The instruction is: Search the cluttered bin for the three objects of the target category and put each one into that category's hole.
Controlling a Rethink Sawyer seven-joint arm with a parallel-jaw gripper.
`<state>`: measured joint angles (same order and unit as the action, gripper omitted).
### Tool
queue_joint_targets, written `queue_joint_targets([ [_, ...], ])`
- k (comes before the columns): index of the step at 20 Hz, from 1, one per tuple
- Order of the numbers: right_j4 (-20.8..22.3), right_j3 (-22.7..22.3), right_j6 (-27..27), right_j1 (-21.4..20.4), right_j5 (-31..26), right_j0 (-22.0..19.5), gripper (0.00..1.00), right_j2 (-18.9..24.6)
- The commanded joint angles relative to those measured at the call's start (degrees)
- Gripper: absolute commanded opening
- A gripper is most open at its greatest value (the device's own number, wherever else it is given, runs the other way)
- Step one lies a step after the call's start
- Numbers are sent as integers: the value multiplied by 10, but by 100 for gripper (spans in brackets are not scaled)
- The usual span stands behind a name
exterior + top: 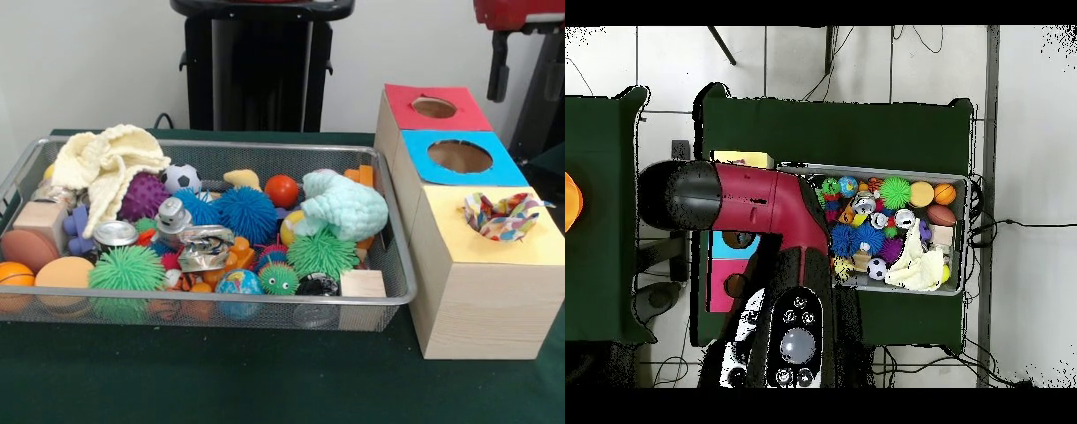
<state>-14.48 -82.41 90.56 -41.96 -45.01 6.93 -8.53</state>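
I see patterned cloth point(503, 215) already poking from the yellow box's hole point(494, 234); the bin point(388, 296) looks full, and I cannot tell the gripper's state.

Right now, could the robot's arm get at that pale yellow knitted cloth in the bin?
Probably yes: the knitted cloth lies on top of the pile in a corner of the wire bin, nothing covering it, open from above.
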Motion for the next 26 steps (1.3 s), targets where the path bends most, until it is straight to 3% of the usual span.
queue_joint_targets([
  [1,15,-16,98,12,-71,-19,100,8],
  [17,27,-19,110,32,-47,-10,100,5],
  [26,67,9,17,41,-91,-63,100,13],
])
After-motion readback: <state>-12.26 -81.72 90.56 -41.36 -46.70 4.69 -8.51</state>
